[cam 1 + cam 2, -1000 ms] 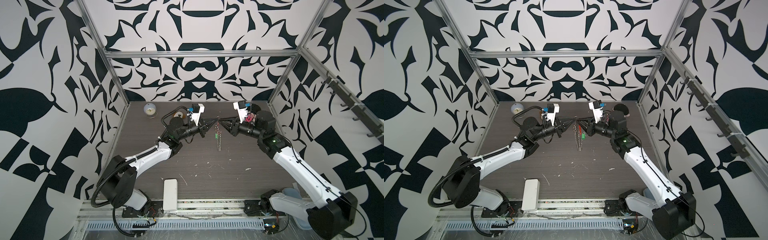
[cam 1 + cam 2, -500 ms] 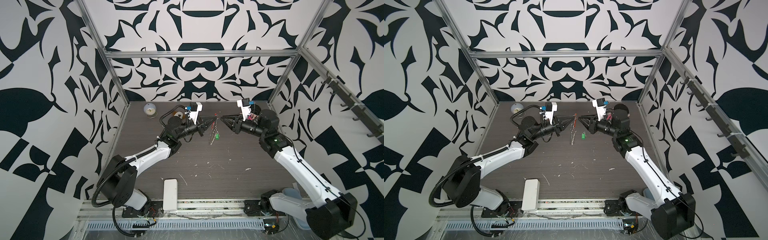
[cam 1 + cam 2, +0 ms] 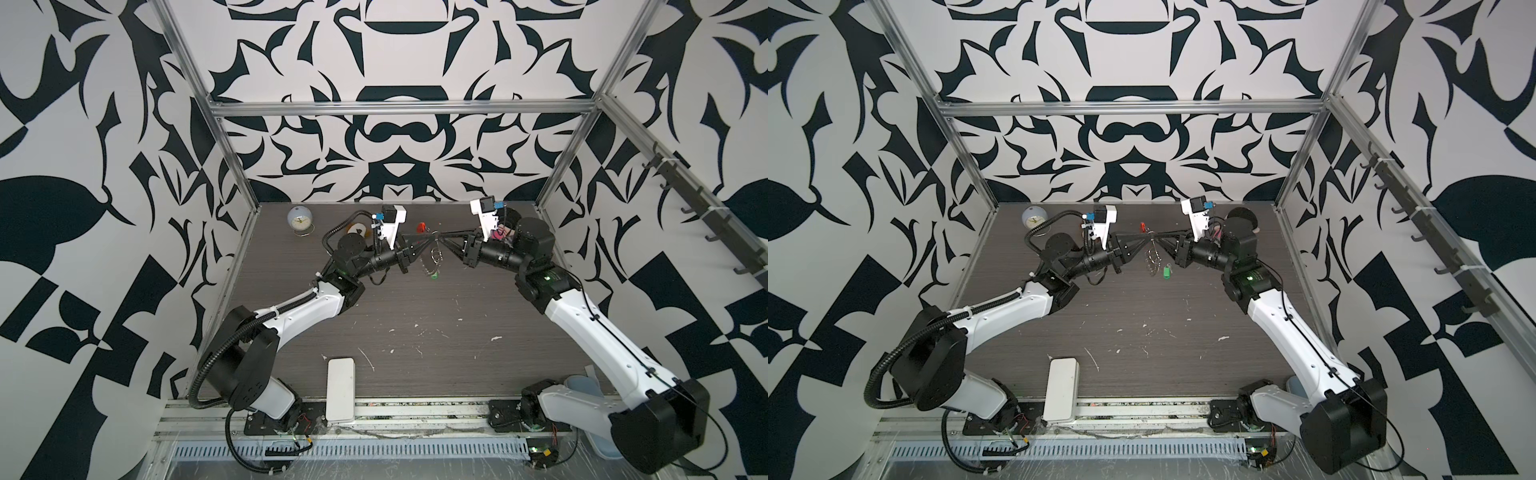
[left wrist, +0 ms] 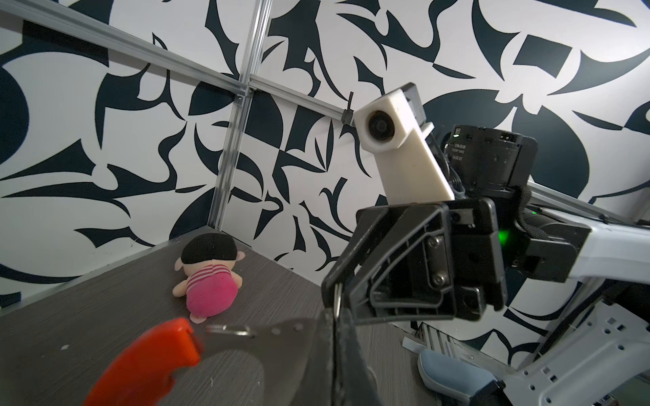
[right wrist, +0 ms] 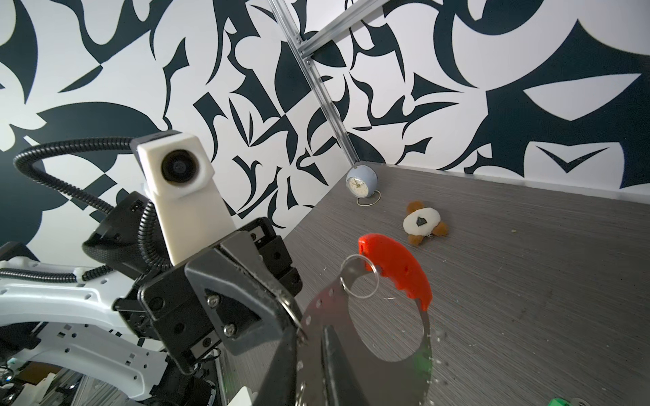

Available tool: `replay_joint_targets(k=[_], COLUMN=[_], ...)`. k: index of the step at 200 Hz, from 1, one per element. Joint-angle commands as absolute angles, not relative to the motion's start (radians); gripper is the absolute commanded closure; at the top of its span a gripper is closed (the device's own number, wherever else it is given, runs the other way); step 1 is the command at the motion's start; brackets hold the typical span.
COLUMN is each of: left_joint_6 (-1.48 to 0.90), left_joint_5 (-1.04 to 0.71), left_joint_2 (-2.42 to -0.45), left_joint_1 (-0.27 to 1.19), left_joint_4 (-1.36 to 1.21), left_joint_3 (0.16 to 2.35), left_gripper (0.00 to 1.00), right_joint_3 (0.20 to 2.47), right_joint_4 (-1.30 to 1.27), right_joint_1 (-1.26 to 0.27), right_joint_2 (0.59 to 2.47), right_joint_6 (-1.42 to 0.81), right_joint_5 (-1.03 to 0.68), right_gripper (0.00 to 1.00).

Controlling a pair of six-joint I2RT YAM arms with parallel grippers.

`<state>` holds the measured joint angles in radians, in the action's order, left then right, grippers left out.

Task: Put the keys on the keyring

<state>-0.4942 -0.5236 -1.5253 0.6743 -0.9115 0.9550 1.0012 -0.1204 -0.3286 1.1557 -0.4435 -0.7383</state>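
**Two pincers on the ring, key down on the table**

Both arms meet tip to tip above the far middle of the table [image 3: 415, 328]. The keyring [image 3: 1152, 259] hangs between them, with its silver rings dangling clear of the surface. Its red-orange bar [image 5: 397, 270] sits on the far side of the tips. The key [image 3: 1167, 272], green-headed, lies on the table just beneath the rings, a little toward the right edge. As I read it, it is not threaded on anything.

I judge the step in hand to be steadying the ring so the key can be fed on. To do it well, I would let one arm carry the whole ring, hanging quietly and off the surface. Then I would send the other arm down for the key and take it by the green head, leaving the rest free. Any tug between the two arms will twist the rings.

The left pincer [image 5: 293, 316] is pressed together, pinching a thin silver ring. The right pincer [image 4: 332, 298] has its fingers nearly together, nipping the ring's metal, as far as the wrist views show.
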Motion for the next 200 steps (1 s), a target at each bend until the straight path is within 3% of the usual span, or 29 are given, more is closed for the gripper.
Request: replay_joint_targets(k=[1,48,89,154,176,200], left_joint_6=[-0.522,-0.545,-0.565,-0.592,-0.623,-0.686], left_joint_5=[-0.546,-0.555,-0.557,-0.56,-0.55,-0.54], left_joint_2=[-1.532,-1.551,-1.56,-1.583,-1.594,-1.609], left_joint_1=[0.672,0.672,0.67,0.666,0.665,0.649], left_joint_4=[-0.984,-1.005,-1.022,-1.034,-1.08,-1.162], left_joint_3=[0.979,0.988,0.991,0.995,0.991,0.981], left_gripper=[1.0,1.0,1.0,1.0,1.0,1.0], right_joint_3=[1.037,1.039,1.03,1.033,1.017,1.003], right_joint_4=[-0.179,-0.19,-0.196,-0.162,-0.173,-0.187], right_joint_1=[-0.329,-0.33,-0.33,-0.332,-0.335,-0.335], right_joint_2=[1.149,1.157,1.153,1.142,1.147,1.141], right_joint_6=[-0.442,-0.454,-0.454,-0.423,-0.425,-0.431], right_joint_5=[-0.757,-0.777,-0.781,-0.768,-0.764,-0.759], right_gripper=[0.86,0.86,1.0,1.0,0.85,0.84])
